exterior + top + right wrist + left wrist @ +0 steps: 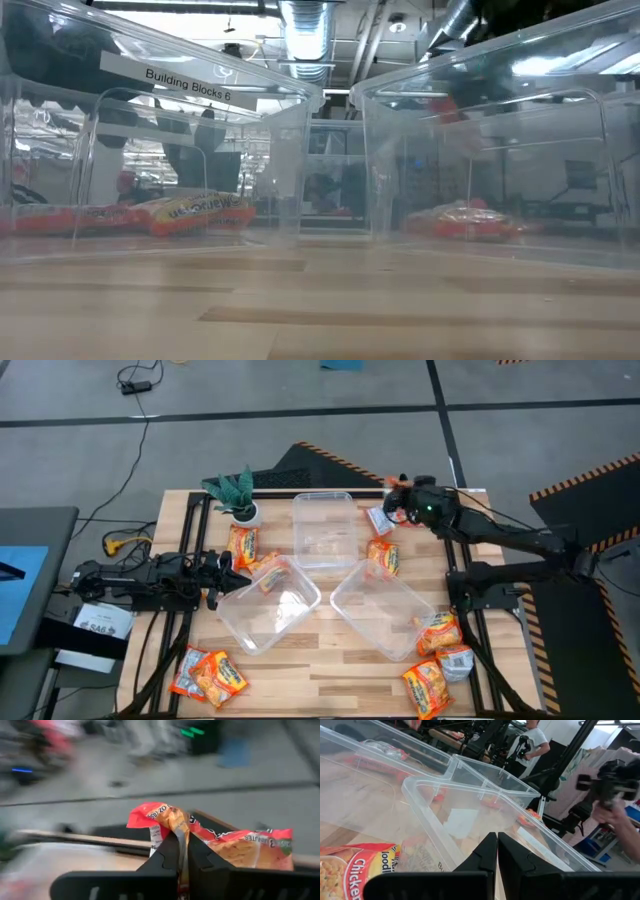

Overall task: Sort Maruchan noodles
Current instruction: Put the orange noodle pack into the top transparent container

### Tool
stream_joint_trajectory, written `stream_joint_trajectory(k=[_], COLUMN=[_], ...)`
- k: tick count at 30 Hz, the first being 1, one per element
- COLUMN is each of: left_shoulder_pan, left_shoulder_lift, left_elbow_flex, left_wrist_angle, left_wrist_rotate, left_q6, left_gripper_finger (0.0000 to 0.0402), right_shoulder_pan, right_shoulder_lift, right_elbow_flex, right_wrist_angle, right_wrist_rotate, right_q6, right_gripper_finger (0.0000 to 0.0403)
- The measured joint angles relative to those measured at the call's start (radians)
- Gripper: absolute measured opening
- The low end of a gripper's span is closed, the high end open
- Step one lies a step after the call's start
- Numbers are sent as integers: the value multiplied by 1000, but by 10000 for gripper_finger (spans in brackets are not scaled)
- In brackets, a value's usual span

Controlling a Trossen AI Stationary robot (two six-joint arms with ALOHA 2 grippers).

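Several orange-red Maruchan noodle packets lie about the table: one [242, 545] by the plant, one [383, 557] between the tubs, a pair [208, 673] at the near left and a few [438, 632] at the near right. My right gripper [398, 490], raised over the table's far right part, is shut on one packet [235, 847]. At the left edge my left gripper [222, 570] waits shut, level, touching nothing, its fingertips [497, 851] before a clear tub's rim [470, 790]. One packet [355, 870] lies beside it. My right gripper pinches the packet between its two fingers [167, 854] at a crumpled part of the wrapper [180, 827], with the wrapper spreading to both sides of the fingers. The packet is lifted clear of the table.
Three clear plastic tubs stand mid-table: far middle [323, 528], near left [268, 603] and near right [385, 608]. A small green potted plant [236, 493] stands at the far left. A silver-sided packet [380, 520] shows below my right gripper. A person stands in the room beyond [535, 737].
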Motion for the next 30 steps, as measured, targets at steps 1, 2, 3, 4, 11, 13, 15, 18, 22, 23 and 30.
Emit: stream_joint_trajectory(k=[1, 2, 3, 4, 11, 13, 15, 18, 22, 23, 30], left_shoulder_pan=[0, 0, 0, 0, 0, 0, 0, 0, 0, 0, 0], left_shoulder_lift=[0, 0, 0, 0, 0, 0, 0, 0, 0, 0, 0], left_elbow_flex=[0, 0, 0, 0, 0, 0, 0, 0, 0, 0, 0], left_wrist_angle=[0, 0, 0, 0, 0, 0, 0, 0, 0, 0, 0], left_wrist_rotate=[0, 0, 0, 0, 0, 0, 0, 0, 0, 0, 0], left_q6=[0, 0, 0, 0, 0, 0, 0, 0, 0, 0, 0], left_gripper_finger=[0, 0, 0, 0, 0, 0, 0, 0, 0, 0, 0], right_shoulder_pan=[32, 61, 92, 123, 266, 281, 292, 294, 292, 292, 287], right_shoulder_lift=[6, 17, 33, 56, 281, 340, 387, 431, 455, 454, 418], right_elbow_flex=[4, 6, 8, 10, 94, 129, 163, 202, 231, 238, 278], right_wrist_angle=[54, 111, 168, 227, 426, 425, 420, 422, 386, 370, 204], right_wrist_rotate=[-28, -56, -86, -112, -222, -227, -226, -226, -229, -229, -232], right_q6=[-22, -41, -57, -69, -122, -123, -124, -155, -162, -161, -150], right_gripper_finger=[17, 17, 17, 17, 17, 21, 37, 64, 88, 95, 164])
